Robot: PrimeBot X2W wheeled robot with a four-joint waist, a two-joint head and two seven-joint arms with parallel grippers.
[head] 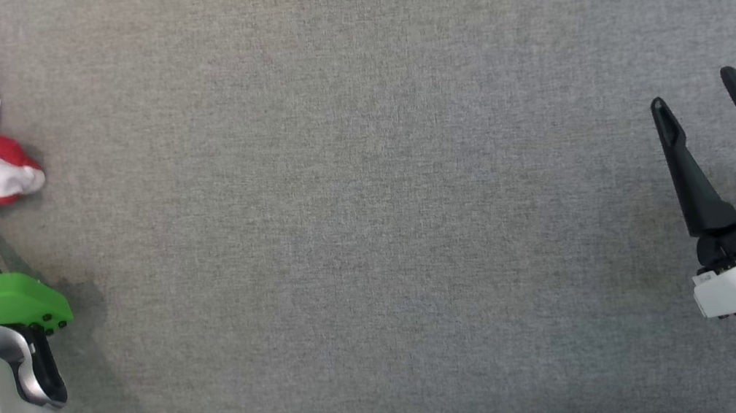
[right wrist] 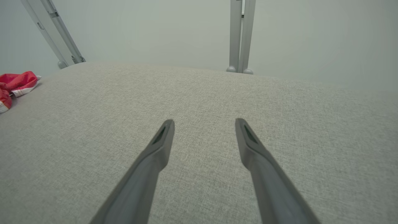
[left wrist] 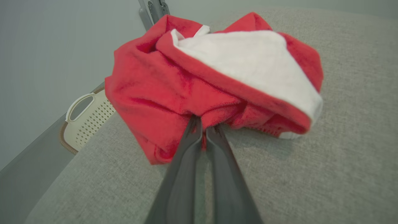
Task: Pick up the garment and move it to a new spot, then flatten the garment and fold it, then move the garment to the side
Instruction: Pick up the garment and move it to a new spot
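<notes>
The red-and-white garment (left wrist: 174,93) lies bunched on the grey fabric surface (left wrist: 311,174), pinched by the closed left gripper (left wrist: 203,132). The right gripper (right wrist: 203,123) gapes, well apart; possibly a basket (left wrist: 84,116) sits beyond the left one.

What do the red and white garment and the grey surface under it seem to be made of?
The garment looks like soft knit or fleece, matte: it has a fuzzy nap and bunches in loose folds. The grey surface seems to be woven upholstery fabric, matte: it shows a fine heathered weave and a stitched seam along its edge.
</notes>
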